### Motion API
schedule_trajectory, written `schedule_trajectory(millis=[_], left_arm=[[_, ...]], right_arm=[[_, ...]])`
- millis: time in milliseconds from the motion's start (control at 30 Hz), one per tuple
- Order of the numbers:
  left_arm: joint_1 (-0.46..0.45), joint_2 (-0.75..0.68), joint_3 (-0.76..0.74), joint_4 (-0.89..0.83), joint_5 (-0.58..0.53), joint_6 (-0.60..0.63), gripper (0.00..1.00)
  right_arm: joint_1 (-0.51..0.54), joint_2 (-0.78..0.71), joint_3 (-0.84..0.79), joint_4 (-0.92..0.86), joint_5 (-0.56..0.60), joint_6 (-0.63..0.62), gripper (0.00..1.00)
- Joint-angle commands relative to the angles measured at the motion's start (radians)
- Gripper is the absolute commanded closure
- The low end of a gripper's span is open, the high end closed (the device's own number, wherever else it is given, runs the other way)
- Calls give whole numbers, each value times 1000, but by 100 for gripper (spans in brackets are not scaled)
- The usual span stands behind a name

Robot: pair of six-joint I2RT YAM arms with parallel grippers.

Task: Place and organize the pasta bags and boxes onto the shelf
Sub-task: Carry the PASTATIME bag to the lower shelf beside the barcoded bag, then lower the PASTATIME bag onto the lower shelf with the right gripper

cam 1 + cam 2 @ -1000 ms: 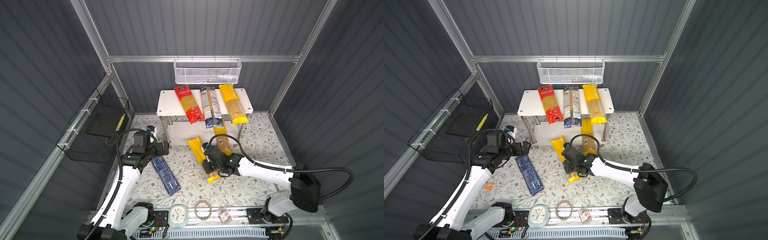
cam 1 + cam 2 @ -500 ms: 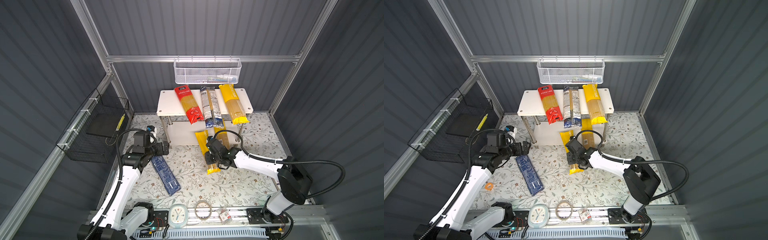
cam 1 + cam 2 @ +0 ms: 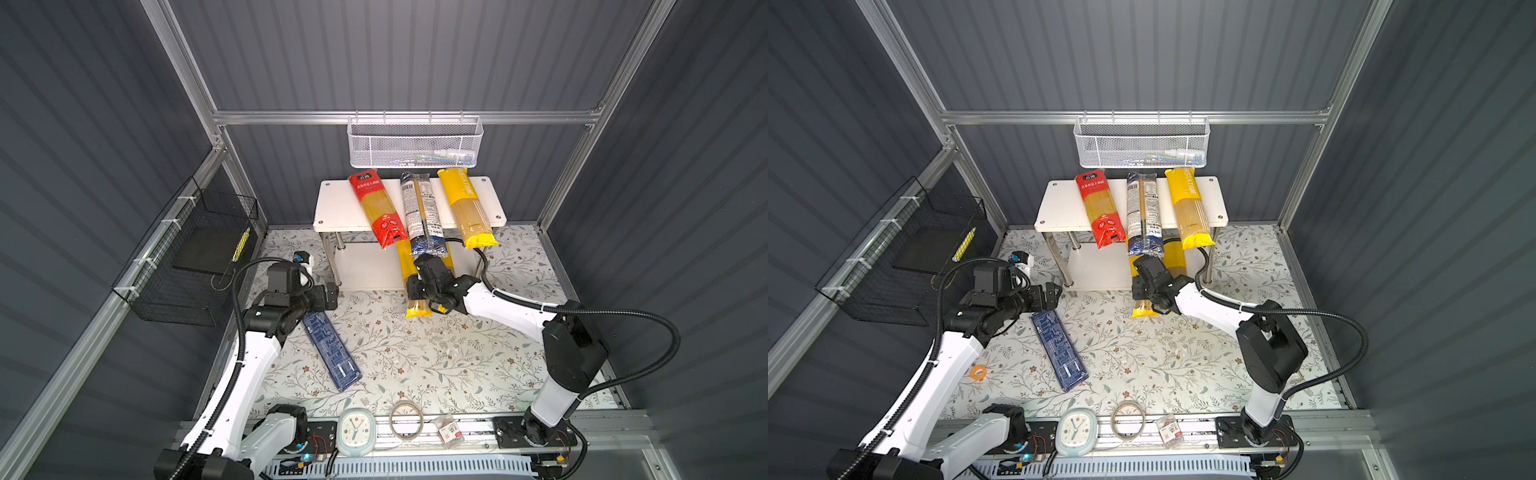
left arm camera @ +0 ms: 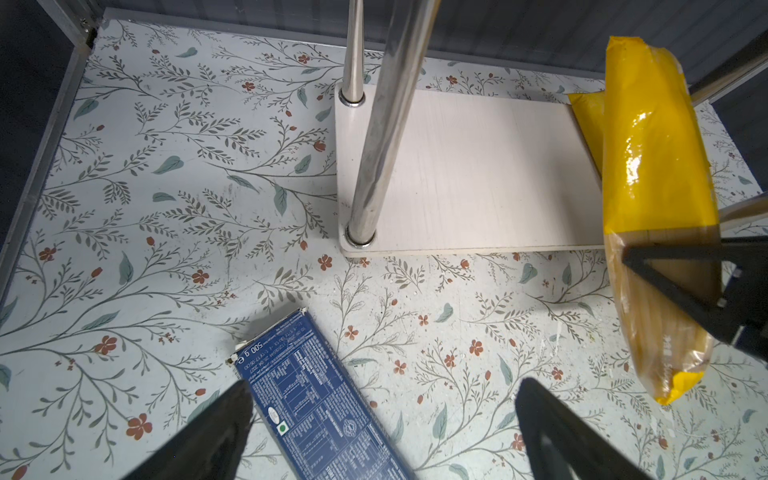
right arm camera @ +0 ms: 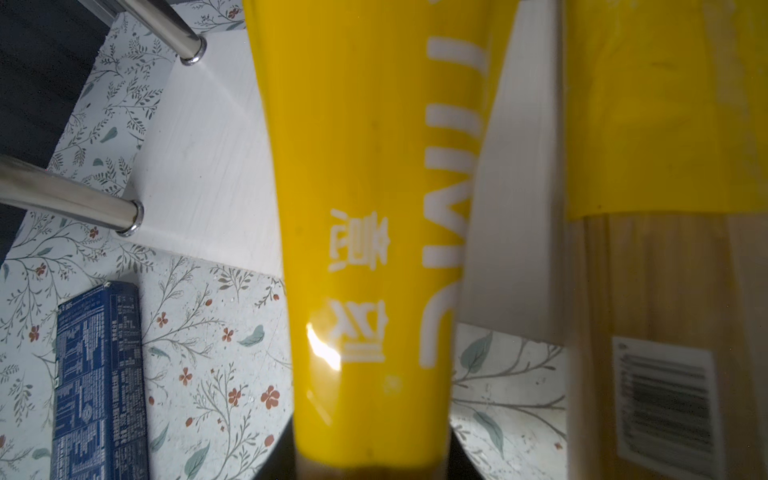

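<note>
Both top views are showing you the right pincer (image 3: 417,293) squeezing a yellow bag (image 3: 417,311). Its far end is reaching over the lower board (image 4: 478,166) of the shelf (image 3: 345,203), just beside a second yellow bag (image 4: 586,116). A red bag (image 3: 376,208), a clear bag (image 3: 420,212) and a third yellow bag (image 3: 467,212) are sticking out from the top board, right above that pincer. Your left pincer (image 4: 384,399) is hanging open over the dark-blue box (image 3: 330,353) on the counter (image 3: 415,353).

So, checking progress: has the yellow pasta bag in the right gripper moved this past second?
Yes: the yellow pasta bag went toward the white two-tier shelf, far end now over its lower board.
</note>
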Motion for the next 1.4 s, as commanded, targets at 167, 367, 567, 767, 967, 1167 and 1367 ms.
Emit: schedule_trajectory(millis=[167, 367, 567, 767, 967, 1167, 1367], left_arm=[[5, -21, -13, -24, 6, 17, 0], [5, -21, -13, -25, 5, 17, 0], [5, -20, -13, -25, 2, 17, 0], [5, -21, -13, -25, -1, 17, 0], [5, -21, -13, -22, -1, 18, 0], [6, -21, -13, -24, -2, 18, 0], [5, -22, -12, -24, -4, 20, 0]], right_arm=[[-36, 27, 89, 101, 16, -23, 97], [-61, 64, 119, 94, 11, -32, 94], [-73, 93, 136, 94, 4, -30, 88], [-91, 115, 138, 103, -19, -14, 77], [-95, 127, 144, 111, -30, -18, 61], [-95, 121, 151, 114, -49, -13, 51], [-93, 93, 128, 114, -69, -16, 35]])
